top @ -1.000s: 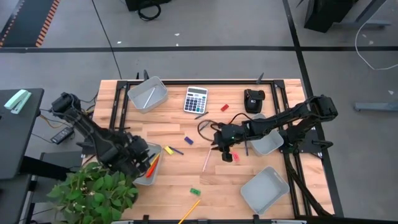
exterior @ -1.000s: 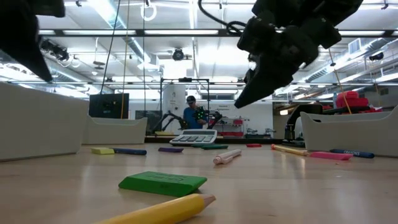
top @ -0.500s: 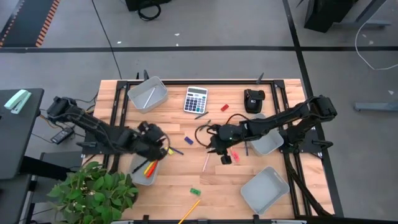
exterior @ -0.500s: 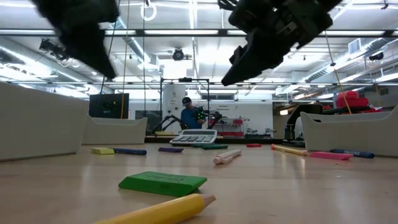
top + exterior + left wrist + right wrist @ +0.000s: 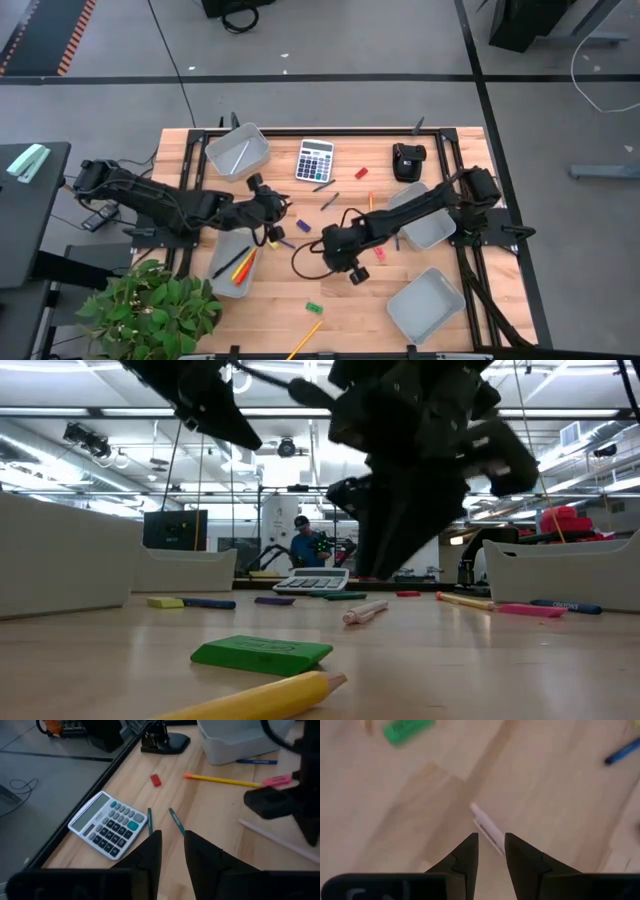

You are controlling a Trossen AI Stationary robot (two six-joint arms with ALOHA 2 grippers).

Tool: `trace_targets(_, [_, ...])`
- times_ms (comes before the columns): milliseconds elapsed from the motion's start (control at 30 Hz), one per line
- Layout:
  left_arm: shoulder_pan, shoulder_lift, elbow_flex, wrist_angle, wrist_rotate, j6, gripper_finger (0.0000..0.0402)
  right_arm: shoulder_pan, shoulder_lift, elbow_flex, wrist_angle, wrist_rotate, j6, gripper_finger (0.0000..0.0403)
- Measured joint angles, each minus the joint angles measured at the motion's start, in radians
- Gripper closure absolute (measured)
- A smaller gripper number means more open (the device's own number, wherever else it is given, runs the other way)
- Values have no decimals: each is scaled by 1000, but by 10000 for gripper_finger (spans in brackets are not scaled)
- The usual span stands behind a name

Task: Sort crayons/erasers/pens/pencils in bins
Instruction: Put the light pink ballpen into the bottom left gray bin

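Note:
My right gripper [image 5: 337,250] hangs part open just above a pale white pencil [image 5: 487,827], which lies flat on the table's middle and runs out ahead of the fingertips. In the low view the gripper [image 5: 385,565] is clear of the pencil [image 5: 364,611]. My left gripper [image 5: 266,206] is part open and empty above the table left of centre, right of the near-left bin [image 5: 235,268], which holds orange and yellow crayons. A green eraser [image 5: 314,308] and a yellow pencil [image 5: 305,337] lie near the front edge. A pink eraser [image 5: 378,253] lies right of my right gripper.
A calculator [image 5: 315,160] and a black device [image 5: 407,161] stand at the back. Bins sit at the far left [image 5: 238,152], the right [image 5: 432,226] and the near right [image 5: 425,306]. Dark green pens [image 5: 176,820], a red eraser [image 5: 156,780] and a yellow pencil [image 5: 220,780] lie between them.
My left gripper has gone from over the near-left bin toward the table's far and right side, to left of centre. My right gripper has gone a little nearer, from beside the pink eraser to above the pale pencil.

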Motion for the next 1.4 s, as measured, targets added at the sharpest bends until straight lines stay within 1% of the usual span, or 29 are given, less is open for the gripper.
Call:
trace_targets(133, [-23,19,-8,-12,7,-17,315,-7,27,9,-6,51,-53,297])
trace_targets(233, [-38,39,-6,-3,6,-50,317,-30,42,9,-12,51,-89,297])
trace_targets(400, [-62,86,-7,2,4,-74,315,-65,65,10,-45,11,-142,301])
trace_targets(533, [-65,114,-6,14,5,-74,320,-76,67,10,-53,4,-175,318])
trace_targets(767, [-65,121,-7,15,4,-76,328,-81,65,9,-52,2,-187,364])
trace_targets(900, [-65,128,-7,24,4,-80,326,-81,54,7,-55,17,-186,373])
trace_targets(1000, [-65,131,-7,30,10,-80,323,-82,21,3,-80,30,-171,375])
trace_targets(1067, [-65,138,-7,33,14,-70,322,-85,-26,3,-81,29,-158,378])
trace_targets(1300, [-69,162,-6,107,14,26,334,-97,-199,5,-83,8,-112,389])
trace_targets(1400, [-76,164,-7,104,14,57,338,-101,-234,6,-82,-3,-90,393])
